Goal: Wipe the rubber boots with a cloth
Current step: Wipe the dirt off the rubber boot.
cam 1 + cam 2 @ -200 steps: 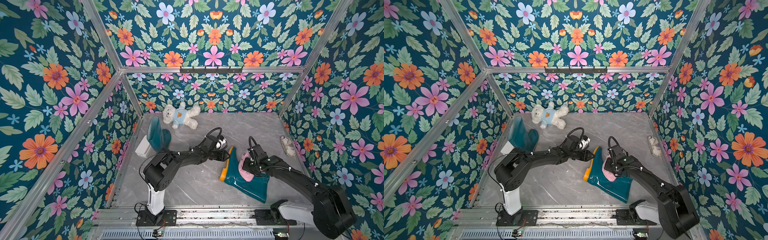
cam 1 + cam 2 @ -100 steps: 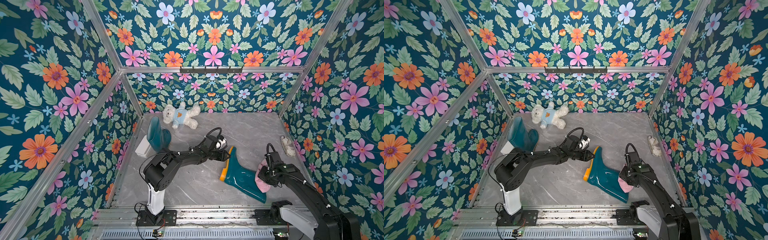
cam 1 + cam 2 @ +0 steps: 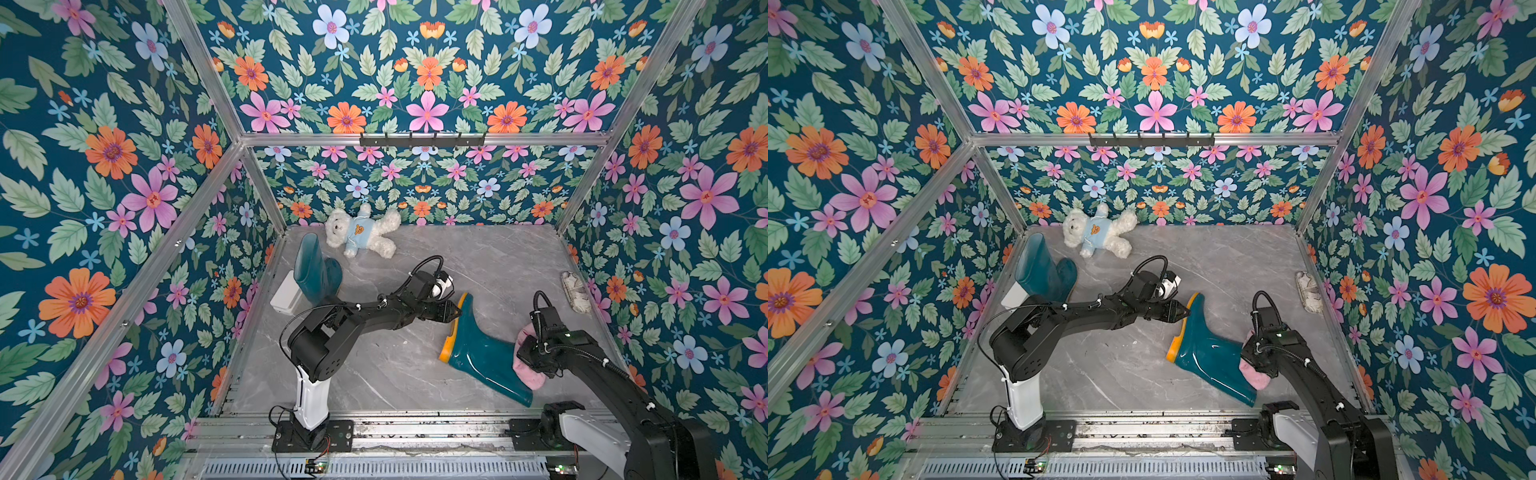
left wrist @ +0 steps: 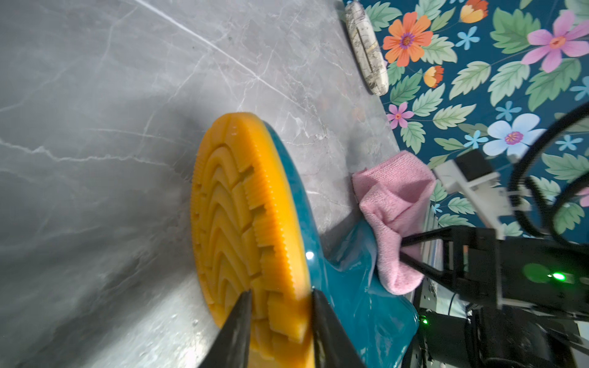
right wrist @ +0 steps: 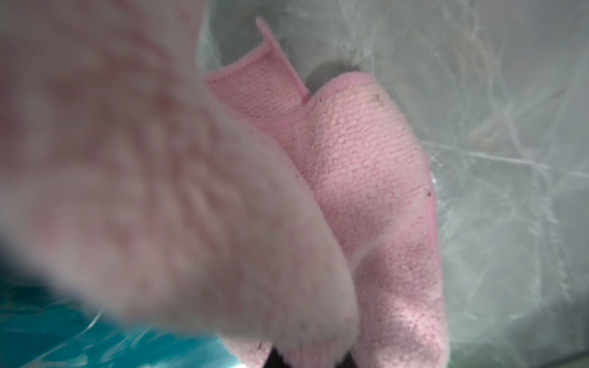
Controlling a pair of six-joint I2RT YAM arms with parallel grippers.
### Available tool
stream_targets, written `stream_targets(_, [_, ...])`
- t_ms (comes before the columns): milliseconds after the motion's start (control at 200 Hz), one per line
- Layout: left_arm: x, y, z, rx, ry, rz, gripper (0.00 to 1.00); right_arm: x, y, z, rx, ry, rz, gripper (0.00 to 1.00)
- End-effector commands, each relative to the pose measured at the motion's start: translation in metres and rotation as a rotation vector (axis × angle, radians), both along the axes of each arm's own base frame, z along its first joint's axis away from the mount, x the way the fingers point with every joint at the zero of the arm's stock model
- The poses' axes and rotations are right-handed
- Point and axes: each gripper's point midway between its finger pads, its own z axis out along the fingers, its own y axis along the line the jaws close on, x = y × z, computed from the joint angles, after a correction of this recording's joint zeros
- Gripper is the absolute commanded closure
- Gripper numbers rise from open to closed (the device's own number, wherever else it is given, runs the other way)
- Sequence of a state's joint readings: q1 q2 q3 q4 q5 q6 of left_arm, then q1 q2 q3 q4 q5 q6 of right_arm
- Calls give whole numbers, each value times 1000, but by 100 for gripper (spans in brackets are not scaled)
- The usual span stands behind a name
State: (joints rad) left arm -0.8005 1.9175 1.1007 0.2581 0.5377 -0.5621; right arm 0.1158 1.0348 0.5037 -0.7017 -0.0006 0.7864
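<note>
Left claw pinches the lying boot by its orange sole; right claw clamps the pink cloth against that boot's shaft.

lying rubber boot and upright rubber boot both showing glossy teal; sole showing orange-yellow. cloth showing pink. teddy bear showing white, light-blue shirt. floor showing grey marble veining; walls showing dark-teal floral print.

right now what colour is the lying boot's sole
Orange-yellow; the sole shows best in the left wrist view.
</note>
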Motion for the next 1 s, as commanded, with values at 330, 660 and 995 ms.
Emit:
stream_targets(330, [-14,32,-23,75,61,138,96,39,19,-3,81,-112,52,100])
stream_targets(660, [-28,68,-40,109,91,297,100,116,46,15,62,-213,233,100])
stream_targets(995, [-31,90,-46,144,97,418,100,178,97,48,25,-270,448,100])
